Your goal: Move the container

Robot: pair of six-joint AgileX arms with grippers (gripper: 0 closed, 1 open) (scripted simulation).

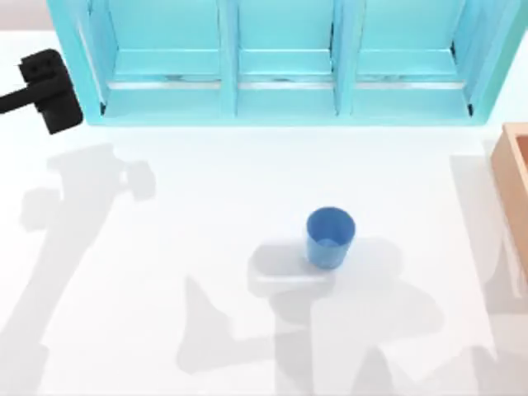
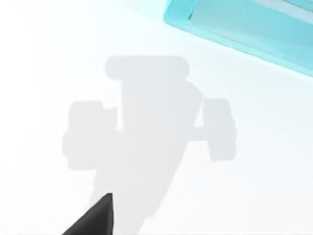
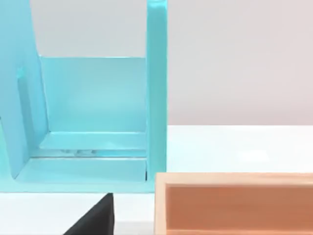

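While upright, the blue round-rimmed container [image 1: 330, 238] stands alone; end effector state unclear.

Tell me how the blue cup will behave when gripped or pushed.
The blue cup looks rigid, so it should hold shape when squeezed. Its smooth, tapered sides may slip upward from a grip. Standing upright and empty on the table, it is probably light and could tip if pushed near the rim.

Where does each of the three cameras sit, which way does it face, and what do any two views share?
Top view: overhead, facing down on the white table, blue container, shelf unit; left arm at far left.
Left wrist view: faces the table, shelf corner; a dark fingertip.
Right wrist view: faces shelf and wooden box; a dark fingertip.
Shared: the shelf unit, in all views.
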